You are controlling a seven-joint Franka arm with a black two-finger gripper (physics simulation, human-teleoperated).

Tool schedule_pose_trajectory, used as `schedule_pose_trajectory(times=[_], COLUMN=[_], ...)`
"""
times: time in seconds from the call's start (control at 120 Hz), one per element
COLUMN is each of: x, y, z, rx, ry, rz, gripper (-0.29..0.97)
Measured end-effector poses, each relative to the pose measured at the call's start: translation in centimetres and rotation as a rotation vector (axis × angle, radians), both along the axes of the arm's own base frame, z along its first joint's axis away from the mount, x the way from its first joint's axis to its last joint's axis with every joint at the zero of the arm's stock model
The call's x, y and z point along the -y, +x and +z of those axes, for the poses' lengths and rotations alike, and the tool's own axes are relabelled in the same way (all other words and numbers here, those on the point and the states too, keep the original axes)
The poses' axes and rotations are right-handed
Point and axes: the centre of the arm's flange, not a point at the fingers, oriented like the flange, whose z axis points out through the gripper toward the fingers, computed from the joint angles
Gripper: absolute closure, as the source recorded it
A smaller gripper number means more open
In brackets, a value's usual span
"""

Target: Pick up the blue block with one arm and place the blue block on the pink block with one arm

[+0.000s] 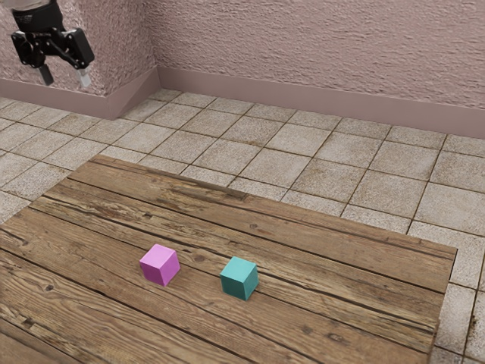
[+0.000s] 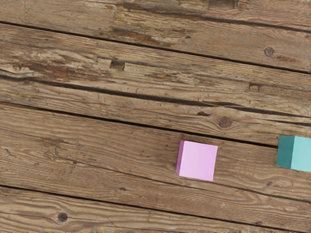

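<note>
The blue block rests on the weathered plank table, near the pink block. The claw hangs high above, fingers apart and empty, before rough pinkish walls and a beige tiled floor.

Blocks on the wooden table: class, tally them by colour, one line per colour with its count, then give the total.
pink block: 1
teal-blue block: 1
Total: 2 blocks
</note>
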Motion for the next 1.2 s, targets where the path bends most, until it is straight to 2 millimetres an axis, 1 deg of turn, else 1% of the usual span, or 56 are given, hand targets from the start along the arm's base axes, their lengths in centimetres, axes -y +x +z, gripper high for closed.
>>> schedule_pose_trajectory(times=[0.142, 0.15, 0.225, 0.25, 0.292, 0.35, 0.408, 0.458, 0.533, 0.6, 0.658, 0.767, 0.8, 0.833, 0.875, 0.917, 0.933, 0.983, 1.058, 1.133, 1.2], x=[-0.7, -0.7, -0.3, 0.2, 1.2, 2.9, 4.3, 5.3, 6.9, 7.6, 7.2, 4.8, 4.4, 4.5, 5.3, 6.4, 7.0, 8.6, 10.9, 13.1, 14.5], y=[-0.2, -0.2, -1.9, -2.5, -2.9, -2.8, -1.3, 0.2, 1.9, 3.3, 3.7, 3.9, 4.2, 4.6, 5.0, 5.4, 5.6, 6.2, 6.8, 7.1, 7.5], z=[0.0, 0.2, 6.4, 8.1, 9.4, 9.8, 8.5, 6.9, 5.2, 3.6, 3.0, 2.6, 2.0, 1.3, -0.1, -2.2, -3.1, -6.9, -11.2, -14.3, -16.8], rx=[-0.005, 0.0, 0.119, 0.15, 0.173, 0.174, 0.14, 0.104, 0.07, 0.044, 0.036, 0.03, 0.019, 0.009, -0.009, -0.032, -0.042, -0.079, -0.089, -0.079, -0.069], ry=[0.0, 0.002, 0.032, 0.039, 0.045, 0.045, 0.047, 0.049, 0.051, 0.055, 0.058, 0.059, 0.059, 0.06, 0.055, 0.047, 0.044, 0.035, 0.03, 0.023, 0.02], rz=[0.01, 0.01, 0.005, -0.001, -0.019, -0.054, -0.079, -0.095, -0.122, -0.133, -0.123, -0.079, -0.072, -0.074, -0.09, -0.116, -0.127, -0.16, -0.203, -0.231, -0.241], gripper=[0.02, 0.02, 0.02, 0.02, 0.02, 0.02, 0.02, 0.02, 0.02, 0.02, 0.02, 0.02, 0.02, 0.02, 0.02, 0.02, 0.02, 0.02, 0.02, 0.02, 0.02])
